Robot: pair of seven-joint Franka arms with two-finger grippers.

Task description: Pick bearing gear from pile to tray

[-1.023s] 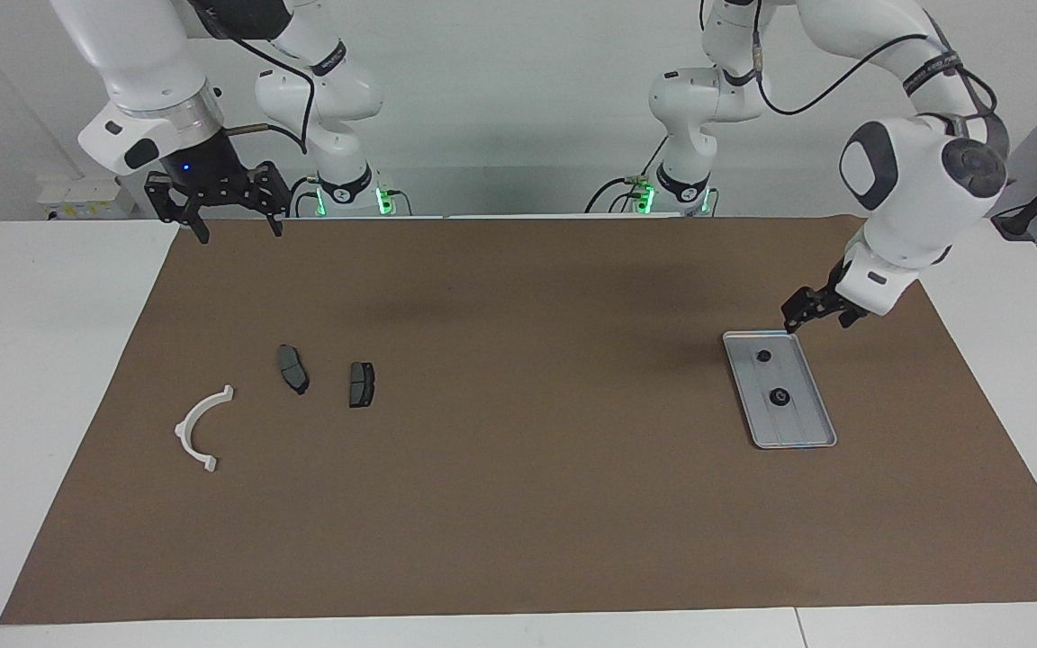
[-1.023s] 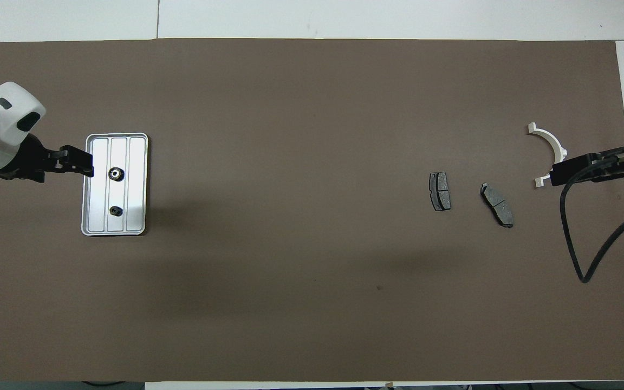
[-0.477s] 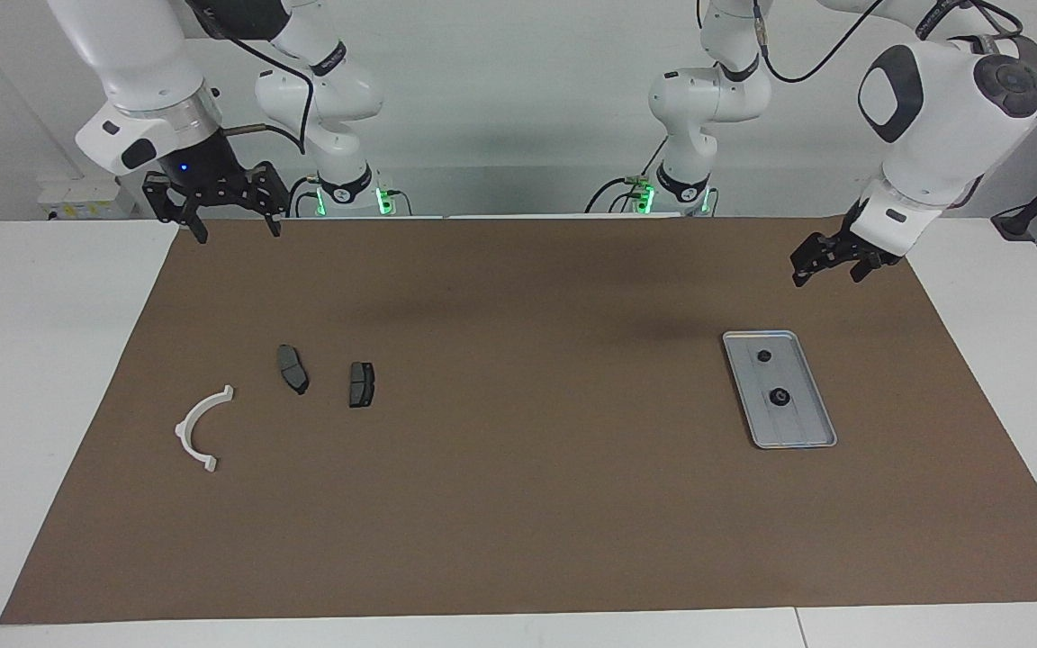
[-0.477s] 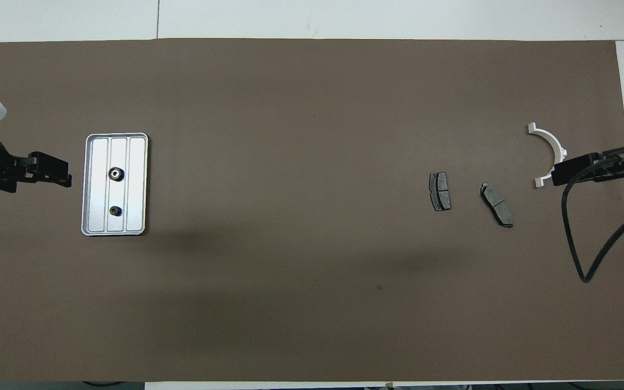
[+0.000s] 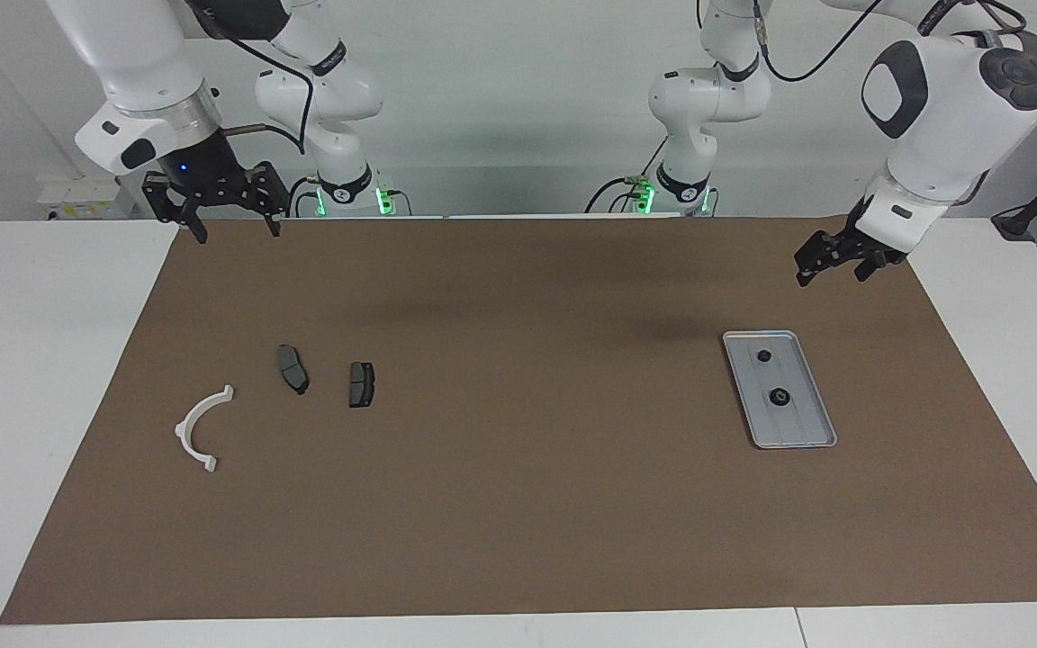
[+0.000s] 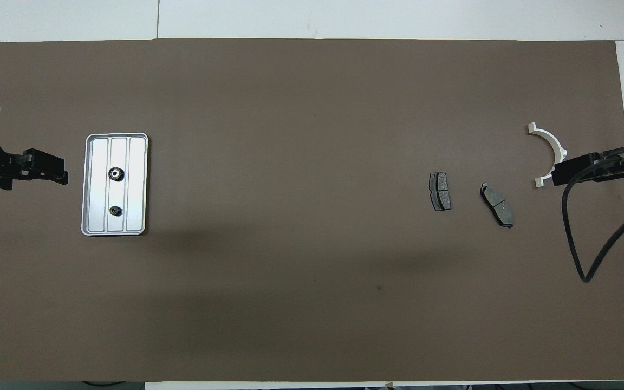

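Brown paper covers most of the white table in front of me. Toward my left arm's end lies the silver tray, and two small black gears rest in it: one gear nearer to me, the other gear farther from me, apart from each other. My left gripper hangs in the air over bare paper beside the tray, its fingers spread and holding nothing. From above it sits just off the tray's long edge, not over it.

Toward my right arm's end lie the remaining loose parts: two dark brake pads side by side, and a white half-ring farther from me than the pads. I think no gear remains among them, though pieces that small would be hard to spot. My right gripper waits high over the paper's right end, fingers wide apart and empty.
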